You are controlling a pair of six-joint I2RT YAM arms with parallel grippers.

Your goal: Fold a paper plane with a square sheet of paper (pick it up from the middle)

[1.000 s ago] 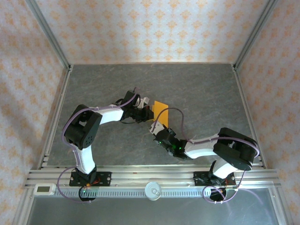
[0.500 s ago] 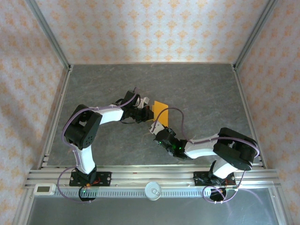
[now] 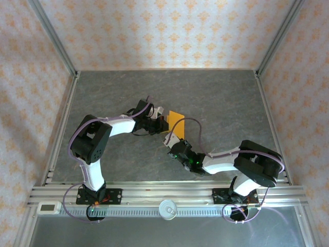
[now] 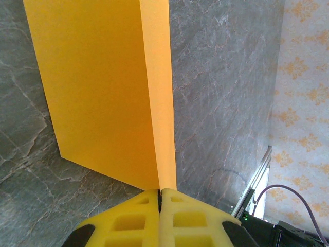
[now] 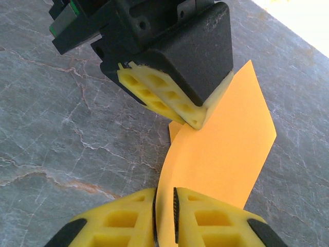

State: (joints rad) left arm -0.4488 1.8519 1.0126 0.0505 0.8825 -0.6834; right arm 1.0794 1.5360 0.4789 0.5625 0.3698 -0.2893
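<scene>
Orange sheet (image 4: 97,87), held near the middle of the grey desk (image 3: 216,98), between my two arms. My left claw (image 4: 160,193) was clenched on one edge of it, yellow pads pressed together with the paper pinched between them. From that pinch a crease ran the sheet's length, parting a broad panel from a narrow, paler strip. My right claw (image 5: 164,193) sat just beside the left one, and the sheet curled from the left claw's tip down between the right claw's fingers. Those fingers stood only a sliver apart around the paper; I could not tell whether they gripped it or merely flanked it. I judged this an early fold: one crease was in, and no pointed dart had formed. The next move, as I saw it, called for the right claw to pinch firmly, then draw the loose edge across and press it flat, without tearing the thin paper or dragging it from the left claw.
</scene>
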